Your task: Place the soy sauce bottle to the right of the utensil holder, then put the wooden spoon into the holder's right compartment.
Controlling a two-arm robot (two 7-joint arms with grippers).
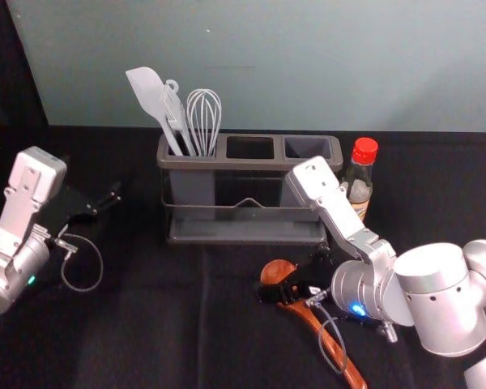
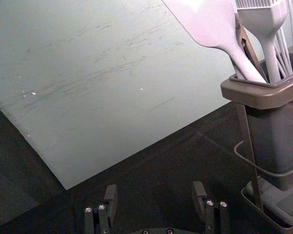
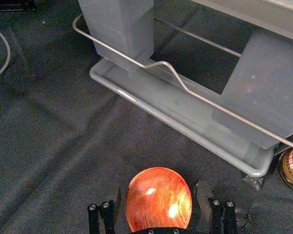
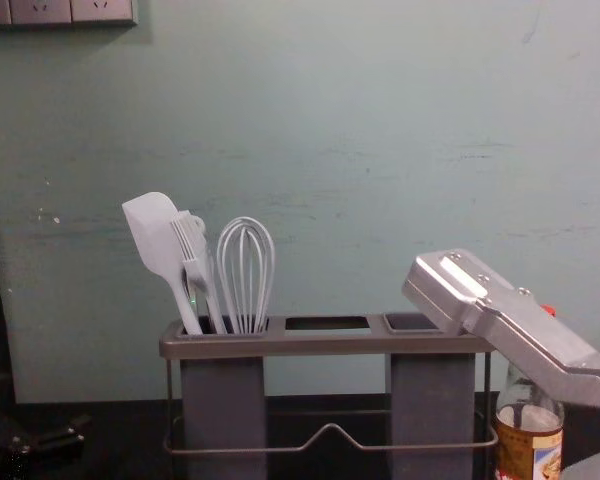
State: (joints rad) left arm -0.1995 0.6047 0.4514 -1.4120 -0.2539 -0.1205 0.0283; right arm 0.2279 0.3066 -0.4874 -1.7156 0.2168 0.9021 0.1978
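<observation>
Spoon's direction: the wooden spoon lies slantwise on the dark cloth, bowl towards the utensil holder, handle running back towards me and off to my right.
Holder: it stands just beyond the bowl; its low tray and wire rail cross in front of my right fingers, the nearest things in the way.
Utensils: spatula, brush and whisk lean in the left compartment.
Soy sauce bottle: upright, red-capped, right beside the holder's right end, partly behind my right arm in the chest view.
Right gripper: my right gripper is low over the bowl end in front of the holder, its fingers apart, one on each side of the bowl.
Spoon to fingers: the bowl sits between them, with a narrow gap on either side; I am not gripping it.
Left gripper: my left gripper hangs well to the left of the holder, fingers spread, nothing between them.
</observation>
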